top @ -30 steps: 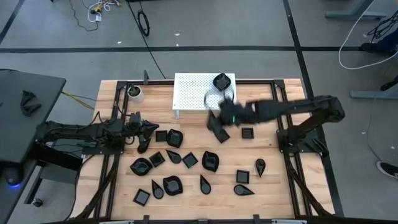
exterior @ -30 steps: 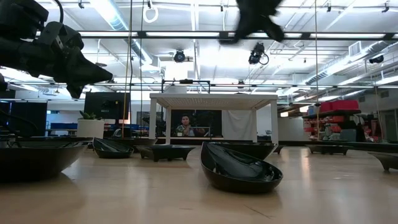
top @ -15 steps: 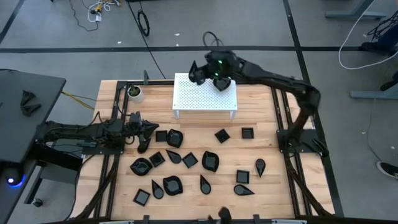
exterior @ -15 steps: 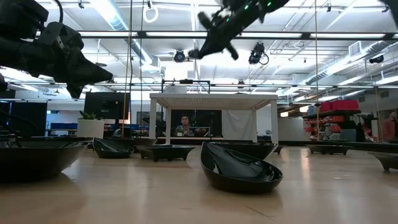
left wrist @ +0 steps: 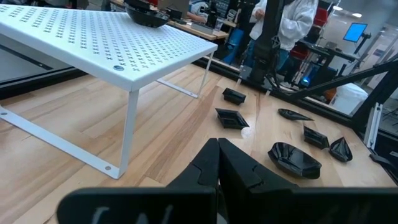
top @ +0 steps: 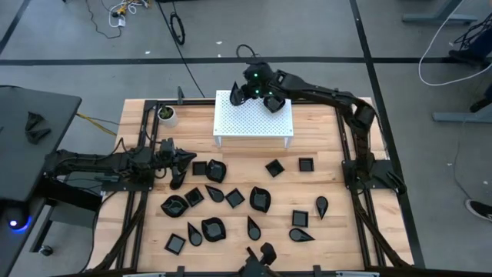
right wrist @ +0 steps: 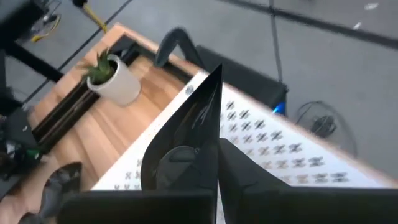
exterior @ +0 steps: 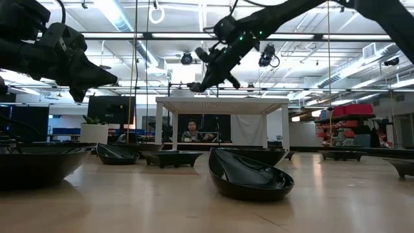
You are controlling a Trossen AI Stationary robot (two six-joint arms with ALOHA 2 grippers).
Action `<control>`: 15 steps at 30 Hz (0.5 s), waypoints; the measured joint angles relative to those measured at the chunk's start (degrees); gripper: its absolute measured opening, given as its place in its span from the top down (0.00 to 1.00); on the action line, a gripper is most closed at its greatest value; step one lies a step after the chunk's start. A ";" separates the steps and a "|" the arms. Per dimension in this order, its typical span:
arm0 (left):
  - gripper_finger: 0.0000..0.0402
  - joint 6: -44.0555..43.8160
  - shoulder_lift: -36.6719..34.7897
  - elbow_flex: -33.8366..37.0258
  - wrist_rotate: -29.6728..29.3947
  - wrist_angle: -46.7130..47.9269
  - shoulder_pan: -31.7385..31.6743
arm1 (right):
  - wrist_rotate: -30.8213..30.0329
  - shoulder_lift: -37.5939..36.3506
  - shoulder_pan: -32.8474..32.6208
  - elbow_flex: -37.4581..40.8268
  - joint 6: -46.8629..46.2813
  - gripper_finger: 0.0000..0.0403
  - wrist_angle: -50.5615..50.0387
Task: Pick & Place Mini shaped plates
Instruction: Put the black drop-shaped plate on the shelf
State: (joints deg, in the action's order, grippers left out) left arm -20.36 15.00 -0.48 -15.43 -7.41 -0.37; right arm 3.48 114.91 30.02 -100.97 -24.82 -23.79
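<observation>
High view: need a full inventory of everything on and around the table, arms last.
table: one, light wood, under everything
stand: one, white perforated, far middle of table
mini plates: about sixteen, glossy black, scattered on the near half
plate on stand: one, black, far right part
plant pot: one, white, far left
person: only feet in view, off the table at the right edge
left gripper: shut, empty, left of the plates
right gripper: shut, apparently on held plate, over the stand's far left corner
</observation>
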 joint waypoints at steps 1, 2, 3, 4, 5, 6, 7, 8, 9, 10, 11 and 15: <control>0.98 -0.02 0.00 -0.01 0.00 0.00 0.00 | 0.27 0.56 -0.06 0.00 0.02 0.99 0.08; 0.98 -0.02 -0.02 0.00 -0.01 -0.01 0.00 | 0.38 1.08 -0.08 0.00 0.00 0.99 0.31; 0.98 -0.02 -0.02 -0.01 -0.01 -0.01 0.00 | 0.56 1.68 -0.14 0.00 -0.20 0.99 0.87; 0.98 -0.02 0.00 0.00 -0.01 0.00 -0.01 | 0.70 2.09 -0.17 0.00 -0.62 0.98 1.27; 0.98 -0.02 0.00 0.00 -0.01 -0.01 0.00 | 0.63 2.58 -0.14 0.00 -1.24 0.98 1.31; 0.98 -0.04 -0.02 0.00 -0.01 -0.01 0.00 | 0.38 3.08 -0.08 0.00 -1.58 0.98 1.77; 0.98 -0.04 0.00 -0.01 0.01 0.01 -0.02 | 0.10 3.53 -0.04 0.00 -1.71 0.98 2.64; 0.98 -0.04 0.00 0.01 -0.01 0.01 -0.02 | 0.02 3.79 -0.04 0.05 -1.71 0.98 3.27; 0.98 -0.04 -0.02 -0.01 -0.01 -0.01 0.00 | -0.30 3.94 0.01 0.07 -1.73 0.97 3.90; 0.98 -0.04 0.00 -0.01 0.01 0.00 -0.01 | -0.62 3.94 0.02 0.07 -1.79 0.95 4.90; 0.98 -0.06 0.00 -0.01 0.00 0.01 -0.01 | -1.23 3.92 -0.01 0.04 -2.05 0.94 5.65; 0.98 -1.20 0.00 0.01 -0.01 0.03 -0.02 | -2.65 3.92 -0.02 0.05 -2.32 0.82 6.38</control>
State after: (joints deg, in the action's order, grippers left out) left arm -21.56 15.00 -0.47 -15.44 -7.38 -0.38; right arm 0.83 118.83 30.00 -100.92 -27.14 -17.41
